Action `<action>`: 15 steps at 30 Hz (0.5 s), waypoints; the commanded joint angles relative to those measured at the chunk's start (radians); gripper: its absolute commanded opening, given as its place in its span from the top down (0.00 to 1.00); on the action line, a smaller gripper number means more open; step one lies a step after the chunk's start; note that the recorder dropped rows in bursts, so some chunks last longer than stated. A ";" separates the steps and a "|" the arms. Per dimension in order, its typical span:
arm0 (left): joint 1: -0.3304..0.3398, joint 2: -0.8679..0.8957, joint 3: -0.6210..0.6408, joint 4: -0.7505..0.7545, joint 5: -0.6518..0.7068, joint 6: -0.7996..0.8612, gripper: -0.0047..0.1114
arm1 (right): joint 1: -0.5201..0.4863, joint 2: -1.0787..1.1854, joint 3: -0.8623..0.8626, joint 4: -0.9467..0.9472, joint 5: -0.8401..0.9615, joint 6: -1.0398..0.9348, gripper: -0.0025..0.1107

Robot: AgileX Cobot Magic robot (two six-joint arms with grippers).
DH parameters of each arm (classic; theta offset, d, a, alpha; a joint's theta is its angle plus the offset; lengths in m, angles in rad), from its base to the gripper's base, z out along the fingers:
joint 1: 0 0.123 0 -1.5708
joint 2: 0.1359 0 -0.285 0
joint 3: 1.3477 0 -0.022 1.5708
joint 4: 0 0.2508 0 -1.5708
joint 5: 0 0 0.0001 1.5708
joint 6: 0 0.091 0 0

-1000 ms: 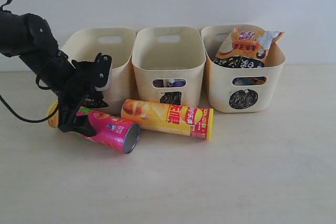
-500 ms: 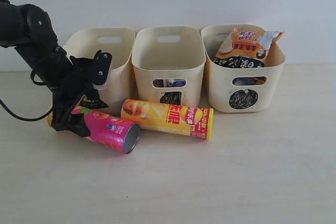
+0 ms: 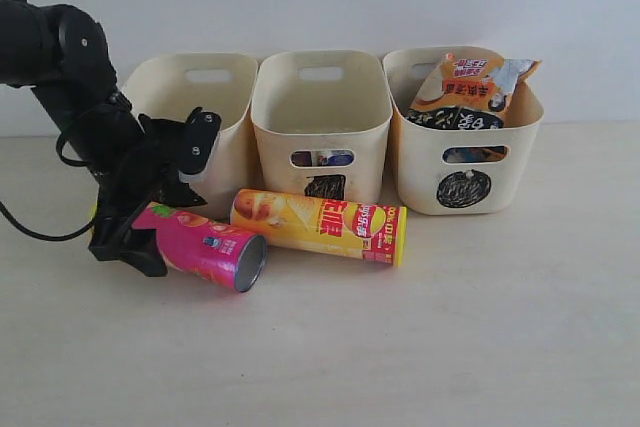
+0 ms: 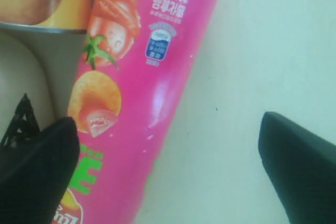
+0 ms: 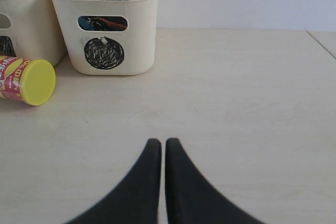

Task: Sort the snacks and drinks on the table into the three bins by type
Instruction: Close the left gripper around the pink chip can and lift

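Observation:
A magenta chip tube lies on the table, with a yellow-red tube behind it. My left gripper is open and low over the magenta tube's left end. In the left wrist view the tube lies beside one finger, while the other finger stands well off over bare table. An orange-black bag sticks out of the right bin. Cartons show through the middle bin's slot. My right gripper is shut and empty above the table.
The left bin stands just behind my left arm, which hides its mark. The right wrist view shows the circle-marked bin and the yellow-red tube's lid ahead. A pale wall rises behind the bins.
My left gripper has slid left along the magenta tube toward its left end. The tubes, the bins and the right gripper have not moved.

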 commanded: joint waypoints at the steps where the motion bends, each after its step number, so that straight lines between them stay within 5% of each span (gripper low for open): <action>1: -0.023 -0.002 0.029 0.037 -0.038 0.007 0.24 | -0.002 -0.007 -0.001 0.001 -0.003 0.001 0.98; 15: -0.023 0.140 0.029 0.060 -0.139 0.007 0.26 | -0.002 -0.007 -0.001 0.001 -0.003 0.001 0.98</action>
